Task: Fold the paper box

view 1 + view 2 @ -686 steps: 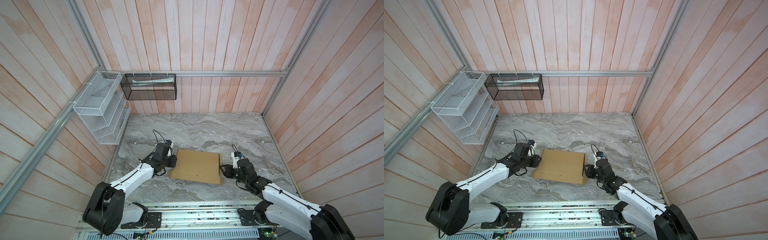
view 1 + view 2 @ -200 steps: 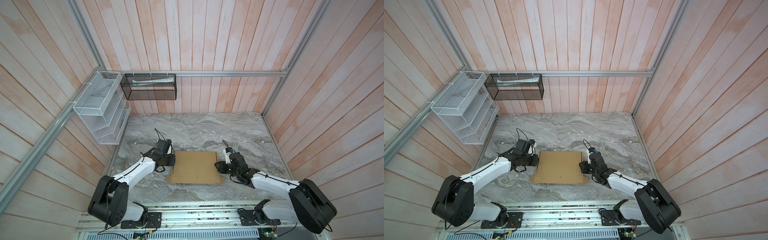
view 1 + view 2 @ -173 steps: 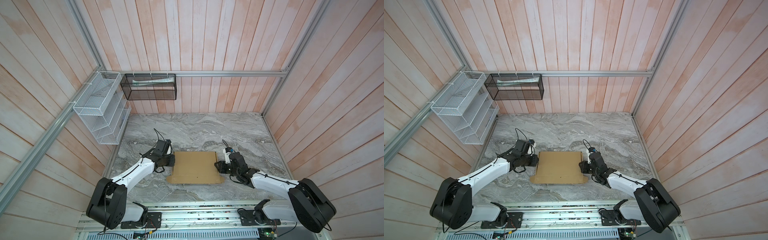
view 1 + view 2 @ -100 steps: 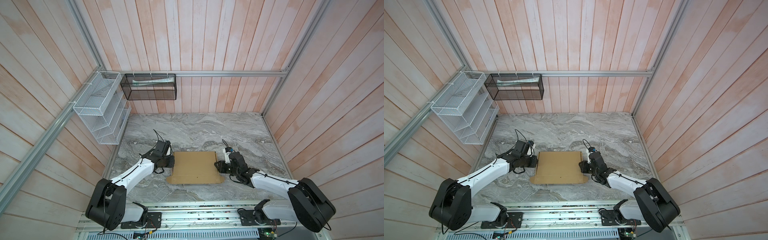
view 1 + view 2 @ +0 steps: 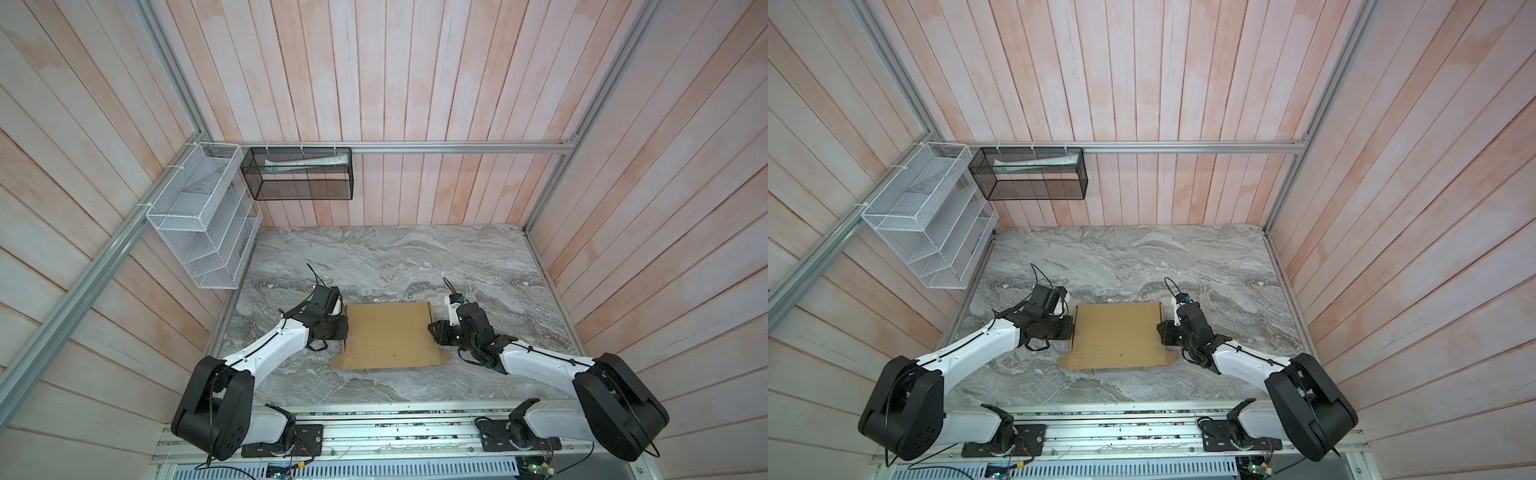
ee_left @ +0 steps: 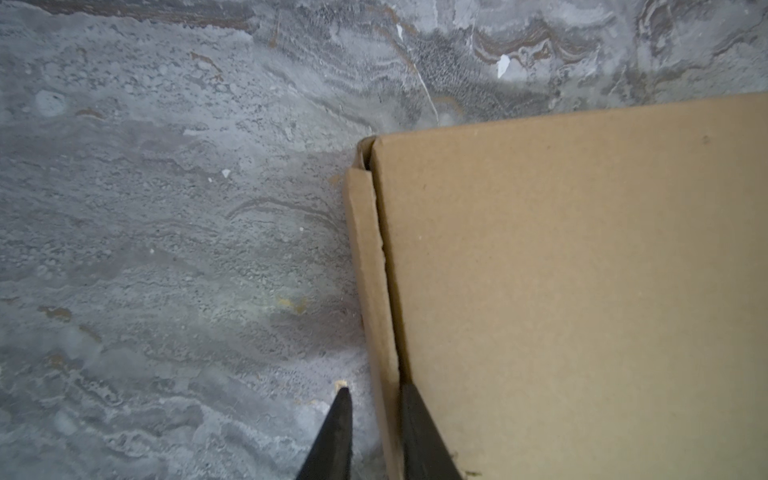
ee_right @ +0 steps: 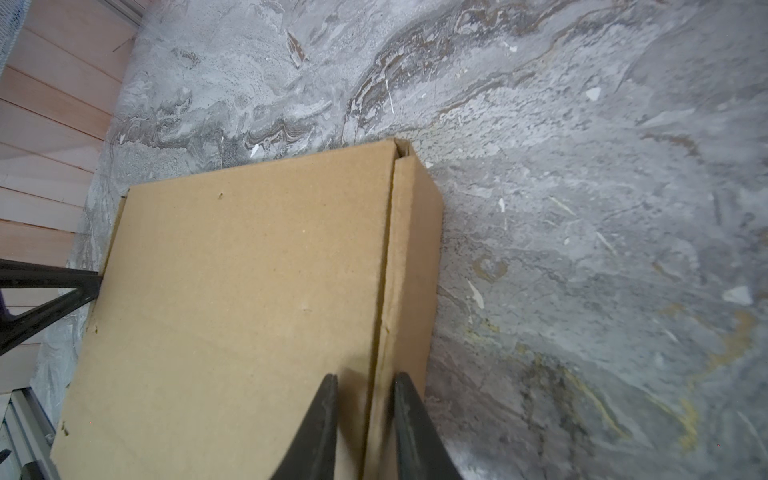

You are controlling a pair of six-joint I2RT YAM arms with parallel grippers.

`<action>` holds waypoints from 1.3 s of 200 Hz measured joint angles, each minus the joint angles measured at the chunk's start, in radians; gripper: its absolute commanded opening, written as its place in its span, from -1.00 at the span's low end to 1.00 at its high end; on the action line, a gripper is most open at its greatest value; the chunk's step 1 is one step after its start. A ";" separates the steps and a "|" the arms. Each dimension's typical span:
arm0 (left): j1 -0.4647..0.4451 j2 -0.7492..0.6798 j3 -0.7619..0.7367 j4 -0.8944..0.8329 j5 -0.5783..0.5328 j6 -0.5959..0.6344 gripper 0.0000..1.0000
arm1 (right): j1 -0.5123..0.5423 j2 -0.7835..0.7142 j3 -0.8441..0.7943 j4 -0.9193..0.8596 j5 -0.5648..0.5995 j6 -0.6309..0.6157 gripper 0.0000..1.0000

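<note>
The paper box (image 5: pixel 388 332) (image 5: pixel 1117 332) is tan cardboard and lies flat on the marble table with its lid down. A flap with rounded ends (image 5: pixel 390 360) sticks out along its near edge. My left gripper (image 5: pixel 345 328) (image 6: pixel 374 387) is at the box's left side. It is open a little, with the side wall (image 6: pixel 370 270) between its fingers; a strip of table shows beside the outer finger (image 6: pixel 343 415). My right gripper (image 5: pixel 432 330) (image 7: pixel 365 375) is at the right side, narrowly open. One finger (image 7: pixel 328 415) is over the lid and the other is against the outer wall (image 7: pixel 415 249).
A white wire rack (image 5: pixel 199 220) hangs on the left wall and a black mesh basket (image 5: pixel 299 174) on the back wall. Wooden walls close in three sides. The arms' metal rail (image 5: pixel 374 432) runs along the front edge.
Since the earliest frames the box has turned square to the table front and the right gripper has moved farther back along its side. Over the last second the grippers moved a little.
</note>
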State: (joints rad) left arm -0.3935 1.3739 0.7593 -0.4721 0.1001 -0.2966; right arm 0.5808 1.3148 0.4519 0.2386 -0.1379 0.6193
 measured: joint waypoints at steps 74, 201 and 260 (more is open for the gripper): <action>0.000 0.052 -0.010 0.032 0.006 -0.005 -0.67 | 0.000 0.013 0.015 -0.004 -0.003 -0.011 -0.48; 0.046 0.002 -0.037 0.108 0.039 -0.014 -0.94 | -0.005 -0.135 0.031 -0.090 0.017 0.007 0.19; 0.071 0.001 -0.037 0.167 0.098 -0.015 -0.98 | -0.046 -0.283 0.002 -0.096 0.012 0.042 0.41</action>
State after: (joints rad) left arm -0.3229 1.3750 0.7227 -0.3054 0.1978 -0.3115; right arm 0.5350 1.0321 0.4541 0.1425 -0.1261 0.6613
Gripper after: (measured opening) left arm 0.065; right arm 0.684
